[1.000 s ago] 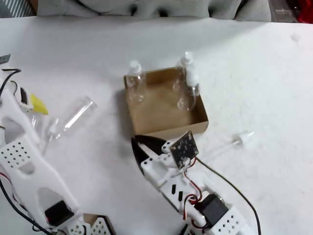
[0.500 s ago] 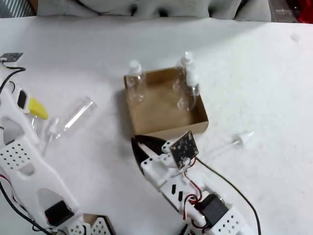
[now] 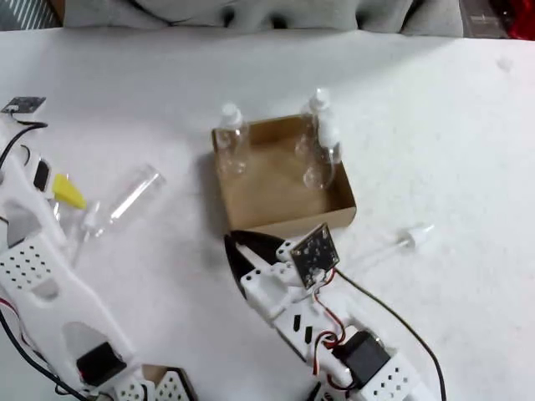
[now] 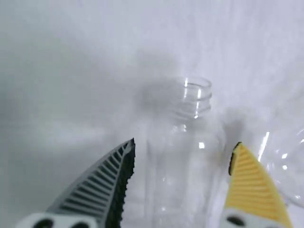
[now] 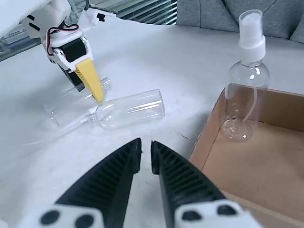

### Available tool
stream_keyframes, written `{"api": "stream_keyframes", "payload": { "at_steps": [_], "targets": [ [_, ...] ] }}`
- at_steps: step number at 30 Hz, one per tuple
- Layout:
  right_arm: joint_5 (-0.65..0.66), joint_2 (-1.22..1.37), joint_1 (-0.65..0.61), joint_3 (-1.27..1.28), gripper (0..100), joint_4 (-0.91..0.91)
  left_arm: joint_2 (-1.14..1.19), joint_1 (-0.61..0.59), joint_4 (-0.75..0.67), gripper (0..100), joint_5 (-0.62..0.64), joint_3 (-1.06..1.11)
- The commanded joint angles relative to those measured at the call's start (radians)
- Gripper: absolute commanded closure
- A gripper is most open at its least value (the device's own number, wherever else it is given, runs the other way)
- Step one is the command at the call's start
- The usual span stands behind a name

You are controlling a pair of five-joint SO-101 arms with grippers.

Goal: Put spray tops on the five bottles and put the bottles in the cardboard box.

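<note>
A clear uncapped bottle (image 4: 191, 107) lies on the white table between the black and yellow fingers of my open left gripper (image 4: 183, 145), which is at the table's left (image 3: 60, 194). Beside it lies a second clear bottle (image 3: 127, 199) (image 5: 129, 110) with a thin white spray tube at its neck. The cardboard box (image 3: 276, 219) at the centre holds three upright bottles with spray tops (image 3: 230, 134) (image 3: 316, 113) (image 3: 326, 154). A loose spray top (image 3: 415, 235) lies right of the box. My right gripper (image 5: 146, 143) (image 3: 236, 246) is shut and holds nothing, just in front of the box.
The left arm's white body (image 3: 50, 292) runs along the left edge. The right arm (image 3: 334, 334) with its cables fills the lower centre. Open table lies behind and to the right of the box.
The left arm's wrist has shifted slightly over the bottle at the left. The right arm, the box and the loose spray top are where they were.
</note>
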Motion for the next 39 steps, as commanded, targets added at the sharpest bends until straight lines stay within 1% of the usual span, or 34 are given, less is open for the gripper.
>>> {"api": "stream_keyframes", "payload": {
  "at_steps": [1,3,4,7,8,9,10,13,15,17,20,23,25,27,29,32,34,36,39],
  "targets": [
    [0.011,0.008,0.007,-0.008,98.4,0.004,-0.056,-0.012,-0.017,70,-0.005,-0.006],
    [0.011,0.008,0.007,-0.008,98.4,0.004,-0.048,-0.010,-0.017,74,-0.005,-0.005],
    [0.011,0.008,0.007,-0.008,98.4,0.004,-0.036,-0.010,-0.017,78,-0.005,-0.008],
    [0.011,0.008,0.007,-0.008,98.4,0.004,0.005,-0.007,-0.023,98,-0.011,-0.015],
    [0.011,0.008,0.007,-0.008,98.4,0.004,0.021,-0.002,-0.035,99,-0.006,-0.014],
    [0.011,0.008,0.007,-0.008,98.4,0.004,0.033,-0.001,-0.040,95,-0.005,-0.015],
    [0.011,0.008,0.007,-0.008,98.4,0.004,0.041,-0.002,-0.043,94,-0.003,-0.015],
    [0.011,0.008,0.008,-0.008,98.4,0.004,0.054,0.001,-0.046,99,0.044,-0.017],
    [0.011,0.005,0.010,-0.008,98.4,0.004,0.050,0.002,-0.044,98,0.075,-0.028],
    [0.011,0.002,0.027,-0.008,98.4,0.004,0.030,-0.001,-0.035,98,0.114,-0.094],
    [0.011,0.001,0.114,-0.031,98.4,0.004,-0.012,-0.007,0.034,98,0.201,-0.190],
    [0.009,0.001,0.260,-0.092,98.4,0.018,-0.054,-0.004,0.137,98,0.239,-0.278],
    [0.008,0.001,0.351,-0.157,98.4,0.074,-0.085,-0.007,0.143,98,0.279,-0.304],
    [0.008,0.001,0.409,-0.235,98.4,0.150,-0.117,-0.010,0.141,98,0.319,-0.301],
    [0.008,0.001,0.456,-0.321,98.4,0.231,-0.145,-0.024,0.143,98,0.327,-0.301],
    [0.009,0.010,0.561,-0.437,98.4,0.351,-0.196,-0.031,0.146,98,0.331,-0.299],
    [0.011,0.012,0.636,-0.466,98.4,0.397,-0.239,-0.027,0.146,98,0.333,-0.276],
    [0.023,0.012,0.700,-0.468,98.4,0.406,-0.308,-0.015,0.146,98,0.333,-0.213],
    [0.112,0.045,0.789,-0.470,98.4,0.415,-0.453,0.025,0.144,98,0.333,-0.051]
  ]
}}
